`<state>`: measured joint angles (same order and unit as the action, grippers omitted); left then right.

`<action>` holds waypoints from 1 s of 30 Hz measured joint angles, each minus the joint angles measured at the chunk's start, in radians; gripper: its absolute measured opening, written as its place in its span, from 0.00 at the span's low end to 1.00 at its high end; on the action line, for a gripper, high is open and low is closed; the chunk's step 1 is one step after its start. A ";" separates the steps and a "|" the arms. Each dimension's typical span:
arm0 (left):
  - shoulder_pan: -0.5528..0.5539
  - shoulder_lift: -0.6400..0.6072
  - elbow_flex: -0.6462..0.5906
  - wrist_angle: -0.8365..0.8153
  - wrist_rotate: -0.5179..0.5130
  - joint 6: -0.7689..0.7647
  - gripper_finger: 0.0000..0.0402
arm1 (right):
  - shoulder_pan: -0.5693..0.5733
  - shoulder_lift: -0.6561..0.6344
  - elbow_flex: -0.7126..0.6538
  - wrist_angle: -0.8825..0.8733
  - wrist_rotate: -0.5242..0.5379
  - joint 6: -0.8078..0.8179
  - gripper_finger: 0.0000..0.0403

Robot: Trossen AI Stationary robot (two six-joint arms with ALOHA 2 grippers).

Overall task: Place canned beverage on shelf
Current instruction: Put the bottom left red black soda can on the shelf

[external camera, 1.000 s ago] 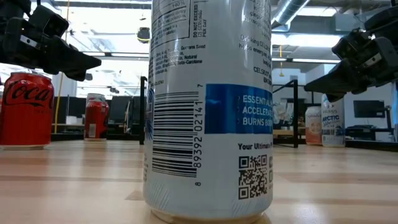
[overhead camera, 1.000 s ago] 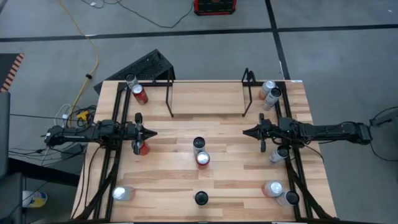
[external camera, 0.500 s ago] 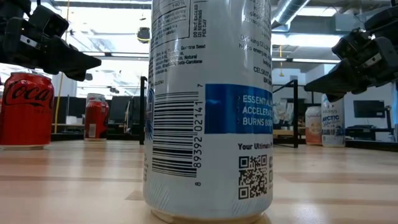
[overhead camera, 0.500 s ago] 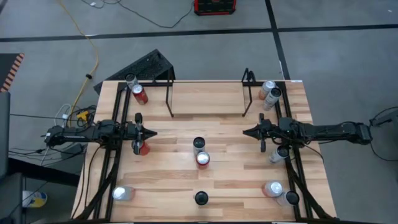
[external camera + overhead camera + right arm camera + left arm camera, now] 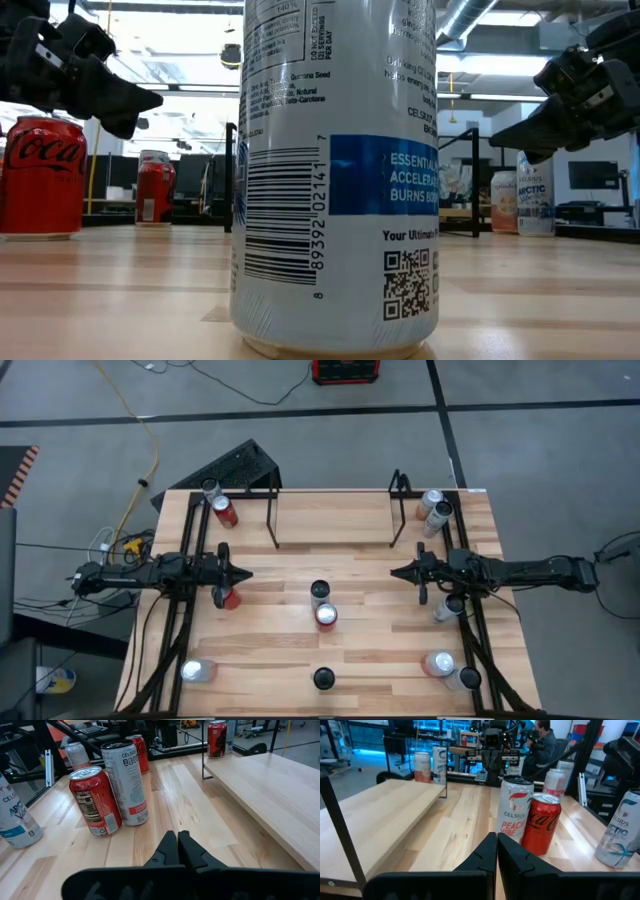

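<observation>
The left gripper (image 5: 240, 572) sits at the middle left of the high view, with its two fingers pressed together and nothing between them. Compared with a second ago it has turned a little. In the low view its dark tip (image 5: 148, 100) now points slightly lower toward the table. The change is small, so I judge that the left arm has only turned its gripper in place and that no can has been approached yet.

The right gripper (image 5: 395, 572) is at the middle right of the high view. It is also fully closed and empty, and it has not moved at all.

Just below the left gripper in the high view stands a red can (image 5: 230, 598), partly hidden under the arm. Further toward the centre of the frame stand two cans close together, a tall white Celsius can (image 5: 319, 592) and a Coca-Cola can (image 5: 326, 616). They lie between the two grippers and well apart from both. In the left wrist view this pair shows straight ahead of the closed fingers (image 5: 490, 852).

The shelf (image 5: 273, 520) stands in the upper centre of the high view, beyond the grippers, and no can shows on it. The task is therefore at its beginning. For any grasp the fingers must open first.
</observation>
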<state>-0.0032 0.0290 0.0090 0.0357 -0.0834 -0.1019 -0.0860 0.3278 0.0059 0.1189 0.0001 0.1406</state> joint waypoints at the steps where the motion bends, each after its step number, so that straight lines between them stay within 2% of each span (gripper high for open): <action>1: 0.000 0.000 0.000 0.000 0.000 -0.013 0.00 | 0.000 0.000 0.000 0.000 0.000 0.000 0.00; 5: 0.000 0.000 0.000 0.000 0.000 -0.131 0.00 | -0.001 0.000 0.000 0.000 0.005 -0.039 0.00; 11: 0.000 0.003 0.000 0.017 -0.027 -0.129 0.00 | -0.008 0.000 0.000 0.012 0.005 -0.179 0.00; 15: 0.000 0.004 0.022 0.064 -0.054 -0.116 0.00 | -0.007 0.000 0.007 0.212 0.003 -0.175 0.00; 19: 0.000 0.014 0.101 0.070 -0.130 -0.065 0.00 | -0.019 -0.001 0.104 0.318 0.005 -0.257 0.00; 24: 0.000 0.122 0.201 0.058 -0.214 0.025 0.00 | -0.056 0.025 0.274 0.201 0.048 -0.322 0.00; 30: 0.001 0.339 0.323 0.019 -0.253 0.046 0.00 | -0.071 0.162 0.455 0.078 0.085 -0.324 0.06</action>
<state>-0.0021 0.3682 0.3322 0.0548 -0.3366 -0.0563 -0.1572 0.4893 0.4611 0.1966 0.0849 -0.1837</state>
